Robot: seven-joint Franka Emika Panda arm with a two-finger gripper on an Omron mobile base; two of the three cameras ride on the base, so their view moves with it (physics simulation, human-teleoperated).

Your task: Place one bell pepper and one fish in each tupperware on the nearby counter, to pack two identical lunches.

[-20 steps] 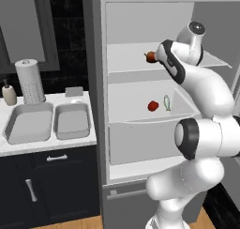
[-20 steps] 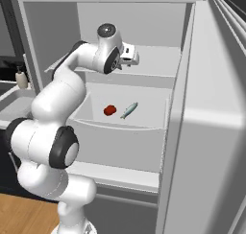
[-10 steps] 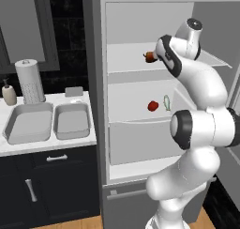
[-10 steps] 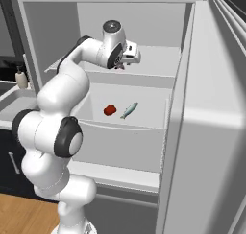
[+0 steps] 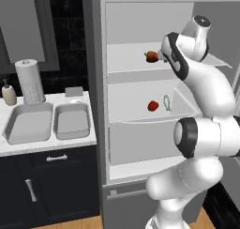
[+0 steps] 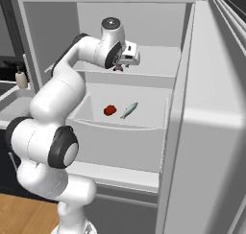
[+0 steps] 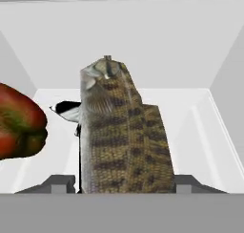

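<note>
— Where is the two-finger gripper (image 7: 126, 186)?

— Up on the open fridge's top shelf (image 5: 136, 59), its fingers pinching a brown speckled fish (image 7: 121, 132) that stands on end between them.

— And the peppers?

— One glossy red bell pepper (image 5: 151, 57) sits just beside it. Another red pepper (image 6: 110, 110) and a slim silver fish (image 6: 129, 110) lie on the lower shelf.

We see the upper fridge shelf (image 5: 131, 59) carrying a red pepper (image 5: 151, 56), maybe touching the brown fish (image 7: 121, 132) beside it; the lower shelf (image 6: 144, 120) carries another pepper (image 6: 110, 110) and a silver fish (image 6: 129, 110).
</note>
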